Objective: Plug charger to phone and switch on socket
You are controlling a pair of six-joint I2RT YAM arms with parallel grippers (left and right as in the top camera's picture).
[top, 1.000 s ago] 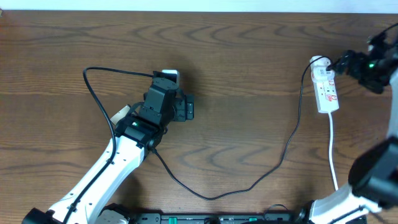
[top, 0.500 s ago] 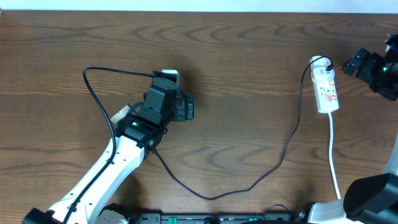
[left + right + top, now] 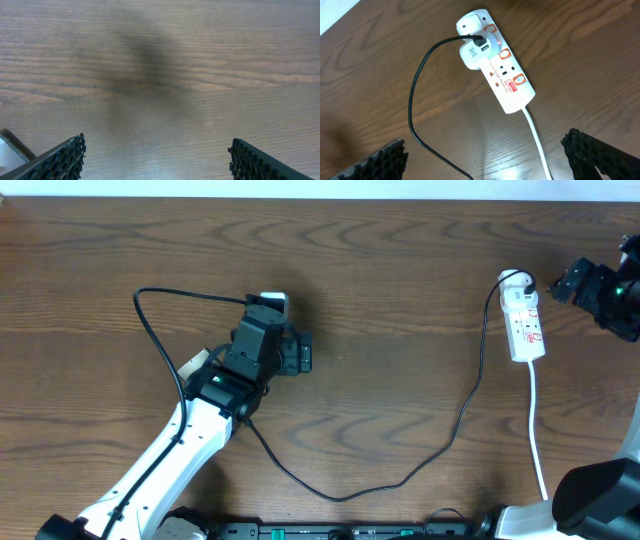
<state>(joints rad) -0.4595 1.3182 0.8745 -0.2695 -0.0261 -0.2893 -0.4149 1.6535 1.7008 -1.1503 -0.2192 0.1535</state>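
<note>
The white socket (image 3: 524, 325) lies at the right of the table and also shows in the right wrist view (image 3: 506, 80). A white adapter (image 3: 472, 54) is plugged into its far end. The black charger cable (image 3: 462, 408) runs from it in a long curve to the left and passes under my left gripper to the phone. The phone (image 3: 273, 301) is mostly hidden under my left gripper (image 3: 287, 352); one corner shows in the left wrist view (image 3: 9, 151). My left gripper (image 3: 157, 160) is open over bare wood. My right gripper (image 3: 566, 282) (image 3: 485, 160) is open and empty, right of the socket.
The socket's white cord (image 3: 536, 430) runs toward the table's front edge. The wooden table (image 3: 380, 260) ends at a pale strip along the back.
My right gripper has drawn back to the right, away from the socket's far end, then held still. The left arm, phone and cable have not moved.
</note>
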